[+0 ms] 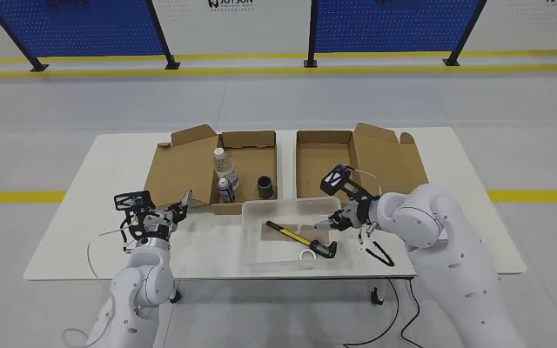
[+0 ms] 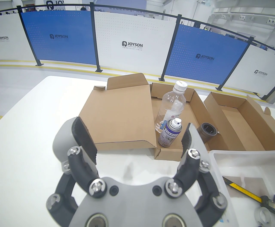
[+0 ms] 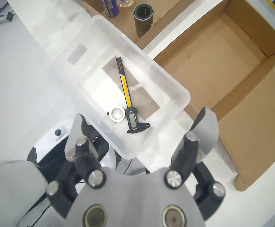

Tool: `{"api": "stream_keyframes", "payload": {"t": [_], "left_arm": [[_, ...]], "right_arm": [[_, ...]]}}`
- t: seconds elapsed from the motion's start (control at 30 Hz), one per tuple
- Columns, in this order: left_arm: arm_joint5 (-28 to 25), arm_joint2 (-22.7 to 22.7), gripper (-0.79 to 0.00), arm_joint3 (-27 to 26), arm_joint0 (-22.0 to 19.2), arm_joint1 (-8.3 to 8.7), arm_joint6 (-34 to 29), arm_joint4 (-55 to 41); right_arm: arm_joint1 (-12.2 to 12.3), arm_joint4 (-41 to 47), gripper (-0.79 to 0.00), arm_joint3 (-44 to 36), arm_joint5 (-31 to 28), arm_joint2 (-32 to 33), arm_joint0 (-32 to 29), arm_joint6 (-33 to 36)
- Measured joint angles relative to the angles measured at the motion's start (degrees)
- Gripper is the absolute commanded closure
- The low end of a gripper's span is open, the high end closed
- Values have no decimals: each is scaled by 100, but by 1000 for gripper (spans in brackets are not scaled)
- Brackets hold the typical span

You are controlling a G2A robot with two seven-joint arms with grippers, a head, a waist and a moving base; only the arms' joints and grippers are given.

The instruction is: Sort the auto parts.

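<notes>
A white table (image 1: pixel 87 200) carries two open cardboard boxes side by side: the left box (image 1: pixel 178 174), its lid folded flat outward, and the right box (image 1: pixel 318 174), whose tray is bare. Just in front of them, between the two arms, sits a clear plastic bin (image 1: pixel 261 235). The left gripper (image 2: pixel 134 126) hangs over the table in front of the left box's lid, jaws spread wide and holding nothing. The right gripper (image 3: pixel 142 115) is poised above the bin's end nearest the right box, likewise released and empty. Inside the left box a clear bottle (image 2: pixel 171 107) with a white cap stands upright, a blue spray can (image 2: pixel 170 134) upright just in front of it, and a black cylindrical part (image 3: pixel 142 18) stands apart from them in the same tray. In the bin a yellow-and-black digital caliper (image 3: pixel 126 96) lies flat, and a small silver ring (image 3: pixel 117 114) lies against its display head.
</notes>
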Motion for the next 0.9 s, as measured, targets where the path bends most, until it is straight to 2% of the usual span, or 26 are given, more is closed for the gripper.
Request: {"api": "stream_keyframes", "payload": {"t": [0.17, 0.73, 0.9], "left_arm": [[0, 0, -785, 0, 0, 0, 0, 0], [0, 0, -785, 0, 0, 0, 0, 0], [0, 0, -785, 0, 0, 0, 0, 0]], "right_arm": [[65, 24, -785, 314, -876, 66, 201, 40], [64, 61, -785, 268, -812, 66, 177, -74], [62, 137, -785, 211, -754, -166, 286, -47]]}}
